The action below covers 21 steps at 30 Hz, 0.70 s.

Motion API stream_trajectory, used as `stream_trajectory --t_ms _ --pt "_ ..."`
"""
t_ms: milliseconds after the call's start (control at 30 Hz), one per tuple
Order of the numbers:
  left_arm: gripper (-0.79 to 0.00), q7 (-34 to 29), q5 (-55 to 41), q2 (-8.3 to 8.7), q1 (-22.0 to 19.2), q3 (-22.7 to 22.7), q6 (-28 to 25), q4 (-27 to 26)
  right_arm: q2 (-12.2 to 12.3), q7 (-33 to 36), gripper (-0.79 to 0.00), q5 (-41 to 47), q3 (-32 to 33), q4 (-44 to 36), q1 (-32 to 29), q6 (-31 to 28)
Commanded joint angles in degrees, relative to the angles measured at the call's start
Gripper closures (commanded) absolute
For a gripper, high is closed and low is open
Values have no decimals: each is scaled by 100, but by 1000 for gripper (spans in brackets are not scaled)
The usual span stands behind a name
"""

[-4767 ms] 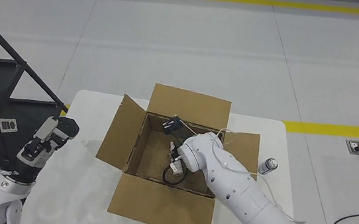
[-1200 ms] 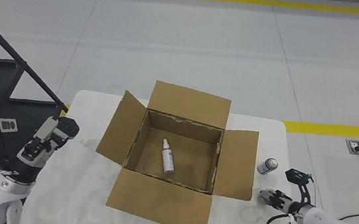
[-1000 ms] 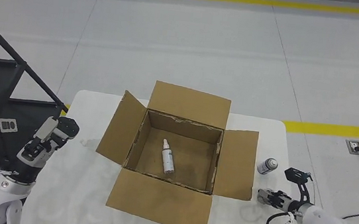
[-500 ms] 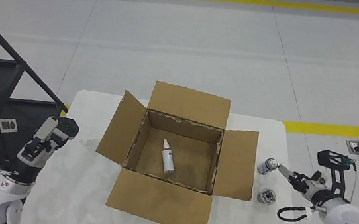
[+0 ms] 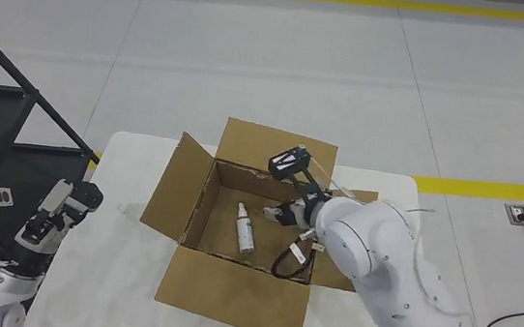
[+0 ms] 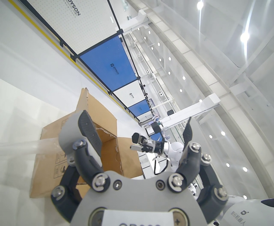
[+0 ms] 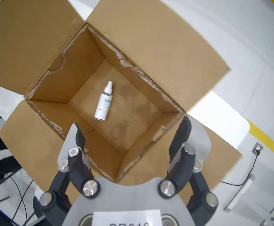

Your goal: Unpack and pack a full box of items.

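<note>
Hovering above the open brown cardboard box, your right gripper is spread wide, empty. Small white plastic spray bottle lies flat on the box floor: probably light, rigid, slick. Pinch across its mid-body, not the cap.

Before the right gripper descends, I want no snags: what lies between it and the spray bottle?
Nothing: the right wrist view shows the open right gripper over the box, with a clear drop to the spray bottle.
</note>
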Motion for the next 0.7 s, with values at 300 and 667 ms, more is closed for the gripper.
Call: stream_trajectory --t_ms 300,667 --pt "-785 237 -226 20 249 -295 -106 -64 -1493 -808 -785 1191 -2588 3871 1657 214" --pt "-785 214 -205 52 299 -303 -106 -109 -2439 -1924 -723 1682 -2907 5941 1787 409"
